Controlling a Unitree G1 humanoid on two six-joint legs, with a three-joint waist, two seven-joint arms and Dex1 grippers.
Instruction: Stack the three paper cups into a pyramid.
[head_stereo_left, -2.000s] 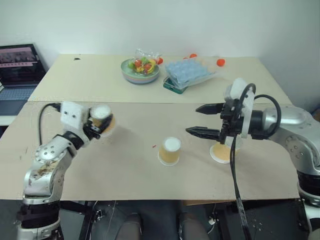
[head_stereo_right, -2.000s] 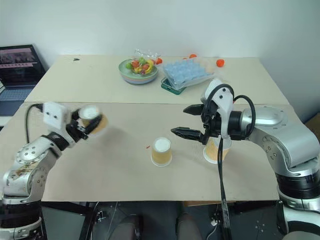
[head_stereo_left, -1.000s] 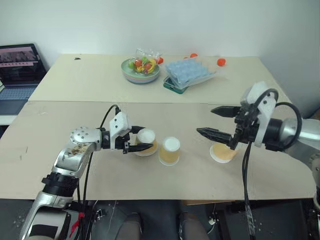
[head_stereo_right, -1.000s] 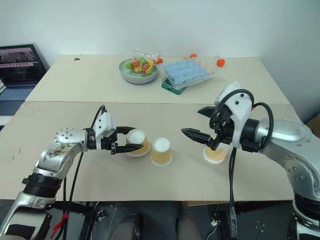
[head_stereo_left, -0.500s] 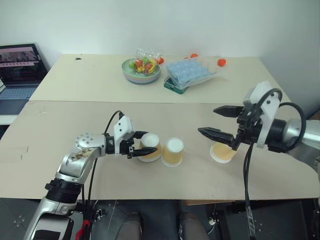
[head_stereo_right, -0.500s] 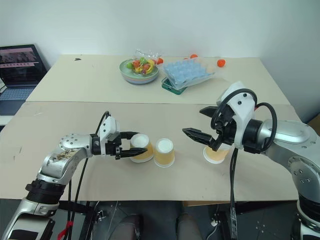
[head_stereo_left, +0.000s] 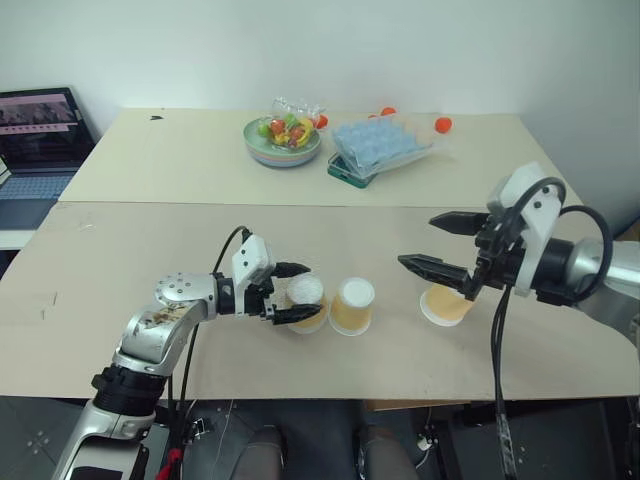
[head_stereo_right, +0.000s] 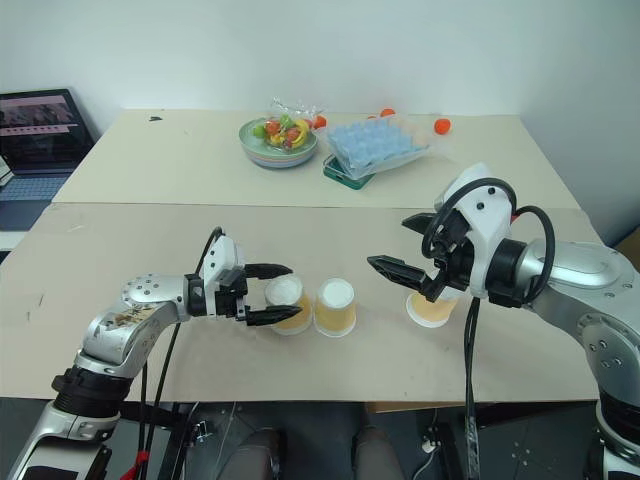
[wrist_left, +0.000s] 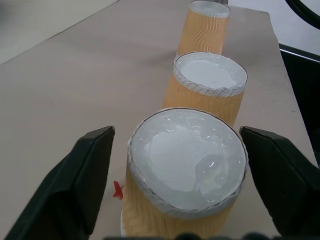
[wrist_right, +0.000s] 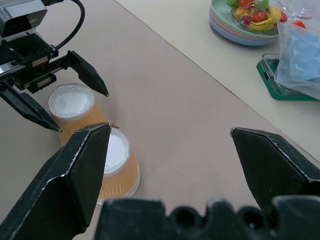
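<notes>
White wall (head_stereo_left: 300, 50), beige tables (head_stereo_left: 180, 160)

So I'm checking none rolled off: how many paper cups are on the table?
3. One cup stands upside down between the open left gripper's fingers, a second upside down beside it, and a third sits below the right gripper.

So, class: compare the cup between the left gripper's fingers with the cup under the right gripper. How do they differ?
The left cup stands beside the middle cup, forming a pair; the right cup stands alone. The left cup sits between the open left gripper; the open right gripper hangs above the right cup without touching it. Both cups are tan-orange and rest on the table.
</notes>
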